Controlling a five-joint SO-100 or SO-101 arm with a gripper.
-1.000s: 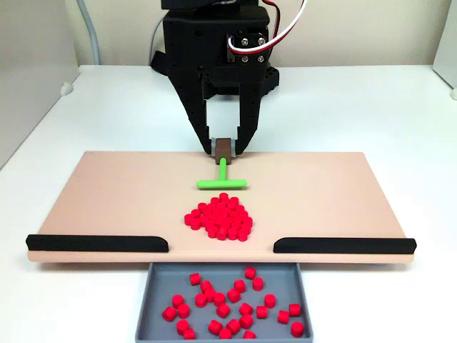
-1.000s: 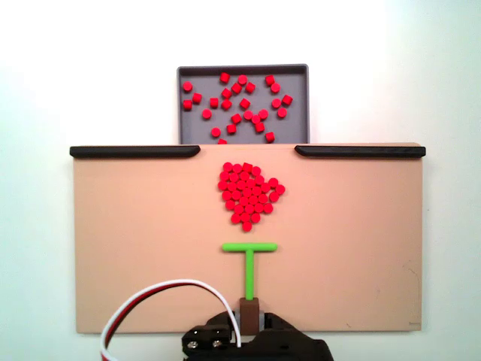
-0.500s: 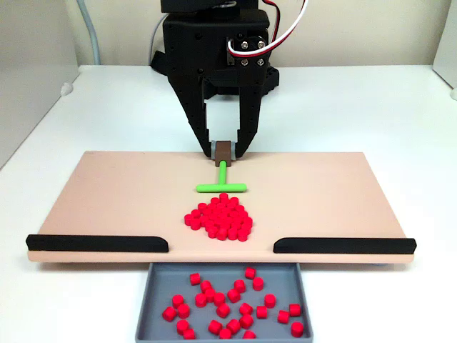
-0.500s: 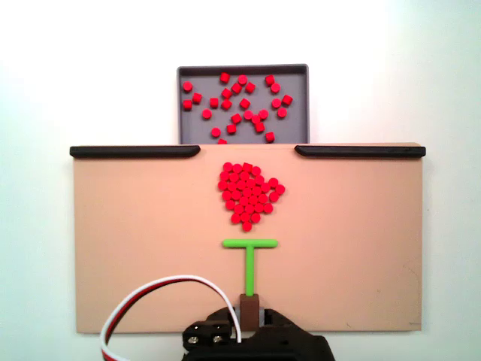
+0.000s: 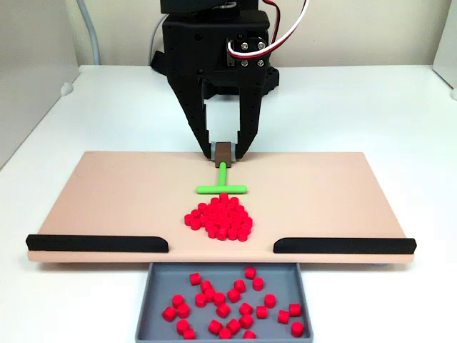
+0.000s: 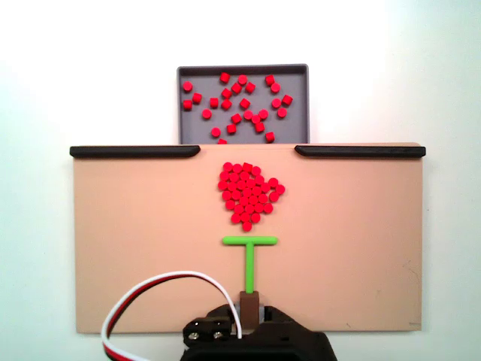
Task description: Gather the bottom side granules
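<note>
The granules (image 5: 219, 220) (image 6: 249, 194) are small bright red cylinders packed in one dense cluster on the tan board (image 5: 107, 200) (image 6: 135, 226), near the gap between two black rails. Just behind the cluster lies a green T-shaped stick (image 5: 222, 183) (image 6: 249, 259) with its crossbar toward the granules, a small gap apart. My black gripper (image 5: 224, 151) (image 6: 249, 307) is shut on the brown block at the stick's stem end, at the board's far edge in a fixed view.
A grey tray (image 5: 153, 300) (image 6: 183, 120) with several loose red pellets sits below the board's gap. Black rails (image 5: 98, 243) (image 5: 343, 245) line the board's edge on either side of that gap. White table surrounds the board.
The gripper and the green stick have moved forward slightly toward the granules, away from the arm's base. The cluster has not moved.
</note>
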